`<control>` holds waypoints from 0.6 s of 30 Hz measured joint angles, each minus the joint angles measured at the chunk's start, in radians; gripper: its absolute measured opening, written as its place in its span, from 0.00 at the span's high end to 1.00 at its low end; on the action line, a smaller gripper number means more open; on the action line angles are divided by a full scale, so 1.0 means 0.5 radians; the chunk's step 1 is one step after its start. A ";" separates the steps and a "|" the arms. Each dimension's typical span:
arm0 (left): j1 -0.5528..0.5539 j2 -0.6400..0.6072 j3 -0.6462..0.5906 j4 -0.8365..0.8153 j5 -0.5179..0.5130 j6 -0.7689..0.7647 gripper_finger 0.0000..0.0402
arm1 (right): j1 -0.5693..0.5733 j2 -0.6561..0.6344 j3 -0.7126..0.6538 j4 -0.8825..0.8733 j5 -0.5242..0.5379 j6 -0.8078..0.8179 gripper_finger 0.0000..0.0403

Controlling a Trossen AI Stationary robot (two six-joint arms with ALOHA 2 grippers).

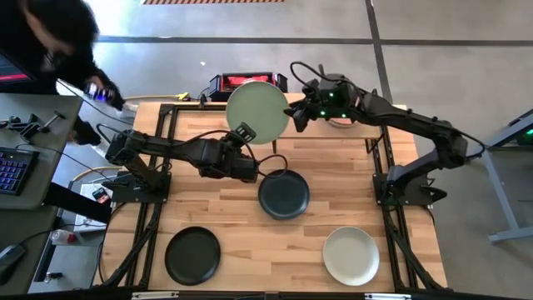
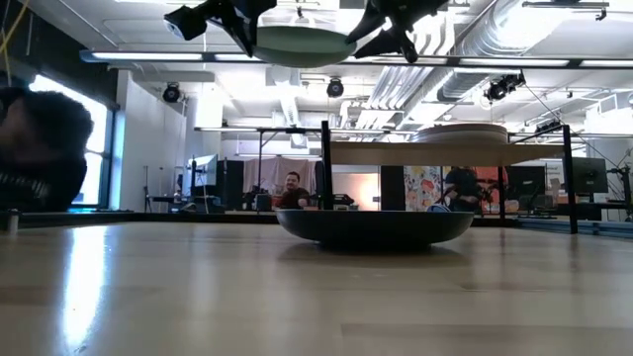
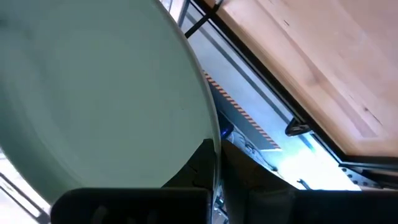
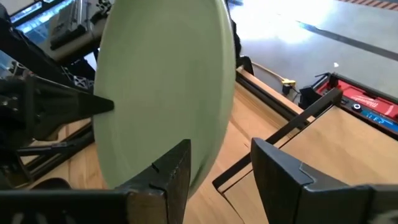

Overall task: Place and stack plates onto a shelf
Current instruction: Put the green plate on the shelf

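Bright, even overhead light fills the room. In the low view, ceiling lamps glare and throw pale sheen across the table (image 2: 198, 297), whose near surface is blurred. The pale green plate (image 3: 93, 93) sits soft and out of focus in the left wrist view.

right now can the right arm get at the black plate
Probably not soon: the right gripper is open at the rim of the pale green plate held by the left gripper, and the black plate lies at the near left corner.
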State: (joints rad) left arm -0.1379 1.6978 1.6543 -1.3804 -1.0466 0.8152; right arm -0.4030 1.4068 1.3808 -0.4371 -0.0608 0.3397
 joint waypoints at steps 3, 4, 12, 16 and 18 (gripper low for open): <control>0.000 0.000 -0.001 0.006 0.002 0.002 1.00 | 0.000 0.010 0.000 -0.001 0.000 0.001 0.64; 0.000 0.000 0.000 0.006 0.002 0.003 1.00 | 0.000 0.011 0.000 0.005 0.000 0.000 0.65; 0.000 0.000 -0.001 0.065 0.005 0.019 1.00 | 0.001 0.016 0.000 0.030 0.000 0.002 0.84; 0.000 0.000 0.000 0.106 0.005 0.049 1.00 | -0.001 0.017 0.000 0.032 0.009 0.039 0.93; 0.000 0.000 -0.001 0.107 0.005 0.033 1.00 | -0.002 0.017 0.000 0.035 0.017 0.046 0.97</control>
State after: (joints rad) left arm -0.1379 1.6978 1.6539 -1.3270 -1.0442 0.8318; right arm -0.4038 1.4151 1.3808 -0.4195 -0.0522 0.3626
